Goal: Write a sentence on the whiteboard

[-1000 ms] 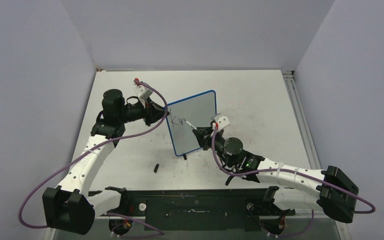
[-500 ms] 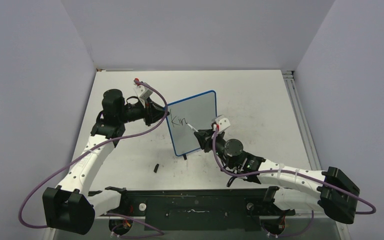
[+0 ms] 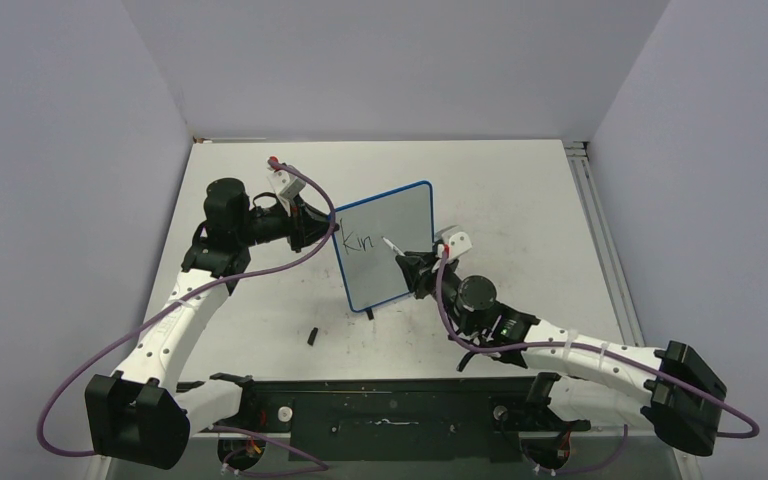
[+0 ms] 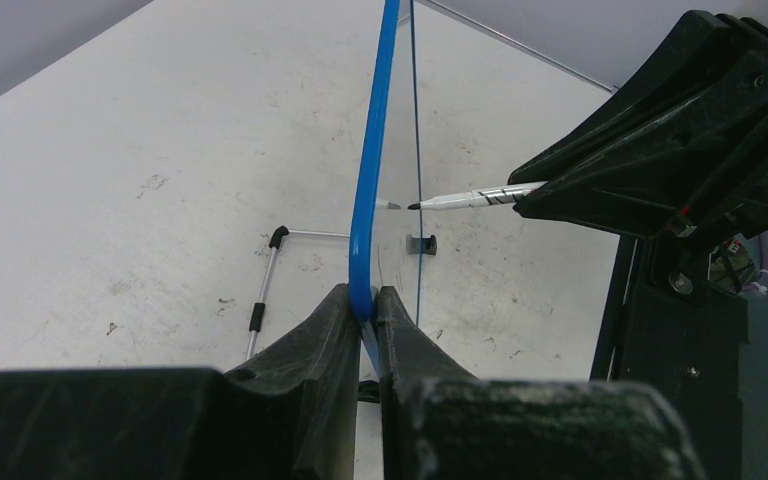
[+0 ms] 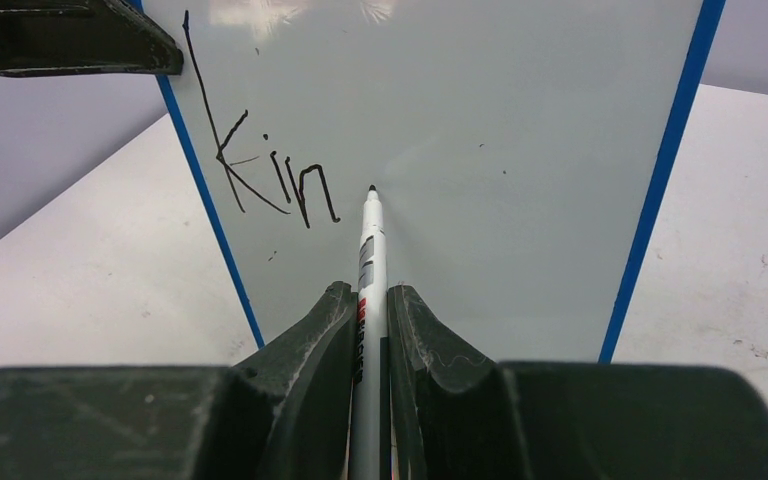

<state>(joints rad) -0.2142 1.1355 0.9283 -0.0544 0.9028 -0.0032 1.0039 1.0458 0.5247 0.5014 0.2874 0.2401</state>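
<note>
Both reaching inward, your left pincer (image 4: 362,300) clamps the left edge of one whiteboard (image 3: 400,215); your right pincer (image 5: 370,300) grips one marker (image 5: 370,235), tip beside three letters (image 5: 278,178).

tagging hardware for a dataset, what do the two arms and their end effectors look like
The left arm and right arm have white links and bulky black joint housings. A purple cable loops along each. The left end effector and right end effector have black tapering fingers. A green light glows on the right arm.
</note>
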